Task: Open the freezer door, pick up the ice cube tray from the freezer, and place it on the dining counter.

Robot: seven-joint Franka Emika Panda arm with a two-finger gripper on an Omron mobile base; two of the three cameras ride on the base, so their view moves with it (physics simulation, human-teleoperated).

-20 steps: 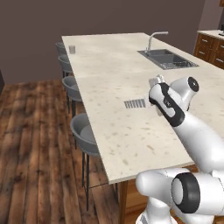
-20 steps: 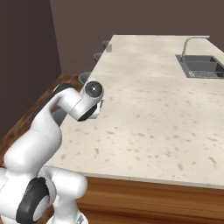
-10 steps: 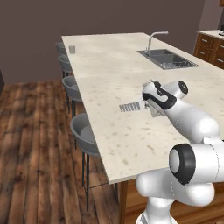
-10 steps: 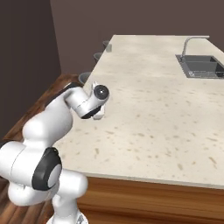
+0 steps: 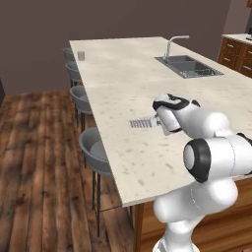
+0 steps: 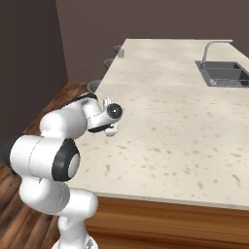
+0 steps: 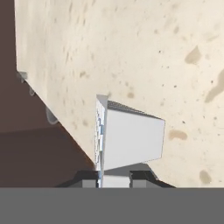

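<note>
Fingers (image 7: 89,183): closed on the near end of the tray (image 7: 129,138), one dark tip at each side of its lower edge in the hand view. The gripper (image 7: 114,180) holds it edge-on there, so the tray's pale flat underside faces right and the compartments show as a thin gridded strip along its left edge.

Tray (image 5: 142,122): in the left base view it projects from the gripper (image 5: 158,121) toward the stool side, roughly level, over the counter (image 5: 123,64). Whether it touches the stone or hangs just above it cannot be told. It lies over the counter's near half, inboard of the stool-side edge.

Gripper, right base view (image 6: 111,130): largely hidden behind the wrist; the tray is not distinguishable here.

Arm: folded low, wrist turned sideways above the counter (image 6: 185,126).

Counter (image 7: 131,52): beige, speckled. Steel sink (image 5: 189,66) with tap (image 5: 173,43) set into the far right portion, well apart from the tray. Sink (image 6: 224,75) and tap (image 6: 215,47) also appear at the right edge of the right base view.

Small grey cup (image 5: 81,55): upright near the far left corner of the counter.

Stools (image 5: 94,150): grey, in a row along the left side of the counter, over a wood plank floor (image 5: 39,162).

Wood cabinets (image 5: 237,55): at the far right, beyond the sink.
</note>
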